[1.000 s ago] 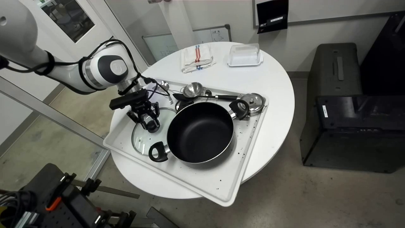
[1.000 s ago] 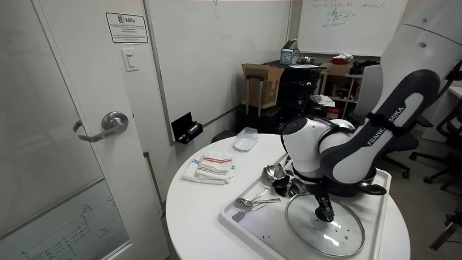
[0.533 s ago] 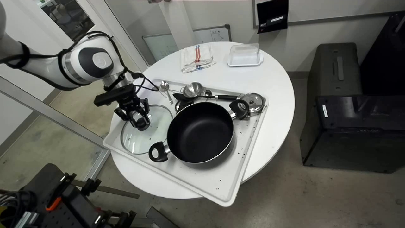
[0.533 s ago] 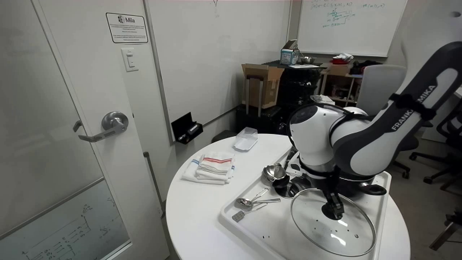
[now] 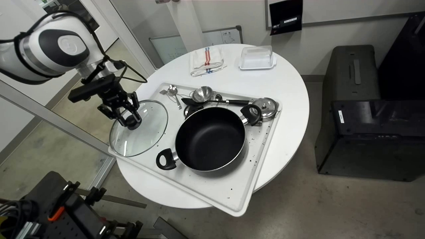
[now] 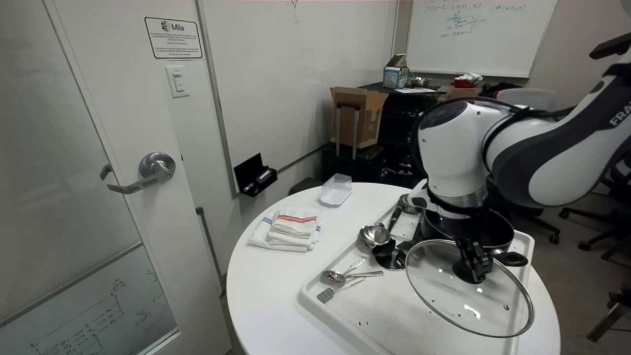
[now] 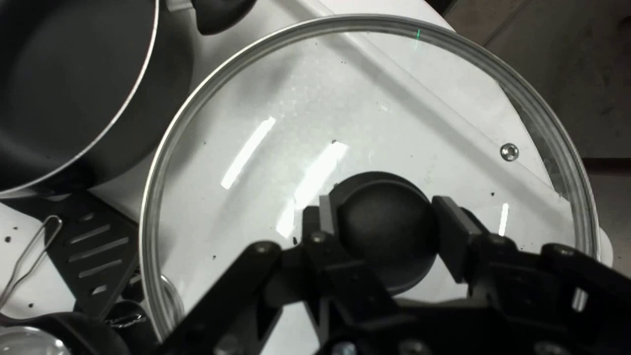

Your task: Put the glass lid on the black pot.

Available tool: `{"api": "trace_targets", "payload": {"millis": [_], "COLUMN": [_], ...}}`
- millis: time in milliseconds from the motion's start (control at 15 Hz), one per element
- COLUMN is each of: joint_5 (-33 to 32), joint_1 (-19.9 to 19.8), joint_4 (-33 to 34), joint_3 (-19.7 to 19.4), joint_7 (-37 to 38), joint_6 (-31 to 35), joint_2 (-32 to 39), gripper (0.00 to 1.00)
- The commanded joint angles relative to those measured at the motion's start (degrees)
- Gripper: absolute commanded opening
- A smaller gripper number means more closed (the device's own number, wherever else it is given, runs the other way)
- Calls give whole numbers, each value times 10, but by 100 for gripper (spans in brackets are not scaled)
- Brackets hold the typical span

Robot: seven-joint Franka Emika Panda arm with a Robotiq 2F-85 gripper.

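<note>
Holding the glass lid [image 5: 149, 127] by the dark knob [image 7: 382, 217] in the pincer [image 7: 389, 229]. Closed to knob width, with pads [image 7: 327, 219] on both sides, gripping nothing else. Looks clear of the tray [image 5: 229, 186], hanging close to the left edge of the tabletop [image 5: 289, 132], as pictured in an exterior view.

Hinging on one offset, pincer to black pot [image 5: 210, 141]: sideways, from left edge in toward middle, plus slightly toward the near edge. In the wrist view, look for it top left, past the lid rim, with a strip of tray between. Near, not touching, not under the lid at all.

Judging about halfway: done with grasping, not with placing.

Next should go across toward the right edge, high enough to pass over the closer handle [image 5: 170, 158]. Note the line through both handles, slanting from near-left edge to far-right edge; would skirt or cross the near-left end on the way, so easy to clip. No need to mind twist with a round lid. Do mind level: looks tipped in both exterior views, can't tell by how much. Would flatten over the pot before lowering, else likely to hang up on the pot rim. Expect some swing from a single-point hold if rushed. Check centring in the wrist view before letting go.
</note>
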Motion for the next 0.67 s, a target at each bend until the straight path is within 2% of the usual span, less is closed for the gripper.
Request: {"api": "trace_targets", "payload": {"millis": [0,600], "joint_5": [16,74], "joint_1": [-11,-70], "joint_4": [-34,1], "joint_3": [-2,-31], "joint_7": [3,2], "joint_6": [-14,-45], "joint_2": [-68,-97], "gripper": [25,25]}}
